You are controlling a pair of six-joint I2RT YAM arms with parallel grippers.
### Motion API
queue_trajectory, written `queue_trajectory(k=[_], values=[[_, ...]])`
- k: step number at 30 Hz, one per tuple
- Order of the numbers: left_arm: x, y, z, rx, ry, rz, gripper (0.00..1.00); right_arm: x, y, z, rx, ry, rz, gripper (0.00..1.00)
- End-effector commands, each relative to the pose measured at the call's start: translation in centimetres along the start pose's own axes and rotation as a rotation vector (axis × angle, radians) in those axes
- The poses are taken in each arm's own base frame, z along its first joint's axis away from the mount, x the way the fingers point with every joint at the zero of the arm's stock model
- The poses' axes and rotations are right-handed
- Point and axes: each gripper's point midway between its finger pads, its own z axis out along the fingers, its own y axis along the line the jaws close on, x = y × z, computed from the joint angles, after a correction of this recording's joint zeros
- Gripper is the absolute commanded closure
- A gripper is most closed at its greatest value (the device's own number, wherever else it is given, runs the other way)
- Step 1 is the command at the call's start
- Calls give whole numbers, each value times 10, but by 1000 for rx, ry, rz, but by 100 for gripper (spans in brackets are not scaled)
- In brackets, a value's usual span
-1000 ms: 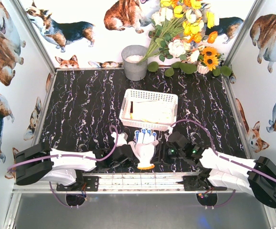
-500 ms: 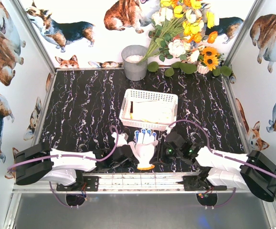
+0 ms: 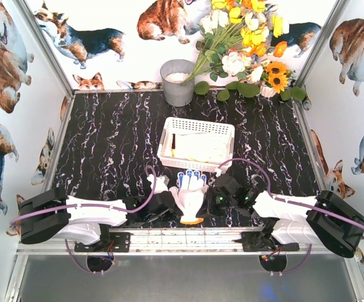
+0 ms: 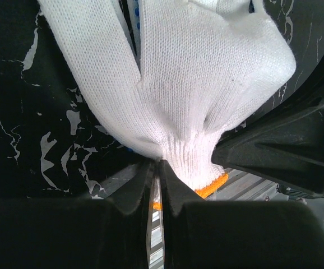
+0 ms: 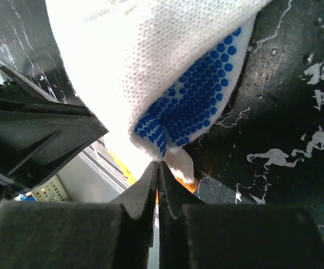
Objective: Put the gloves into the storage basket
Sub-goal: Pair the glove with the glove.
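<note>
While the glove (image 3: 190,194) lies on the tabletop (image 3: 113,145) just beside the basket (image 3: 196,123), the left tool (image 4: 157,163) and right tool (image 5: 157,163) — jaws together — each pinch its cuff end.

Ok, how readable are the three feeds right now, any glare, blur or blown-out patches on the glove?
Top external: evenly lit and sharp, no glare on the glove. Left wrist: knit crisp, but the left pincer is a near-black silhouette. Right wrist: blue dots sharp, the glove's upper left blown out white, right pincer dark.
</note>
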Motion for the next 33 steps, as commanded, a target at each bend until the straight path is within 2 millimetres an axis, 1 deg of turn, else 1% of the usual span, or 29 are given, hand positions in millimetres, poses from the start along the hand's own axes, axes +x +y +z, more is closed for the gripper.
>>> queue_trajectory(k=[1,3,4,11,16,20,22,25,28,29,33], values=[[-6,-16,-5,33,-25,15,100,-16,34,-6,-87,-56,-43,100],[-9,-18,-6,35,-34,18,100,-18,34,-10,-79,-70,-46,100],[-10,-18,-7,33,-36,21,100,-19,37,-14,-90,-86,-52,100],[-14,-20,-6,34,-60,34,100,-24,25,-24,-42,-145,-47,100],[-14,-15,-1,8,-66,51,100,-27,24,-23,-39,-166,-54,100],[-17,-15,3,-5,-80,73,100,-30,24,-20,-26,-164,-71,100],[-16,-14,4,-18,-75,84,100,-29,25,-18,-18,-145,-76,100],[-12,-9,7,-36,-59,90,100,-24,18,-13,12,-109,-74,100],[-7,-8,8,-33,-37,87,100,-21,17,-12,11,-94,-65,100],[-6,-7,9,-34,-32,86,100,-21,17,-13,8,-95,-64,99],[-4,-6,9,-36,-20,87,100,-24,20,-22,6,-124,-72,86]])
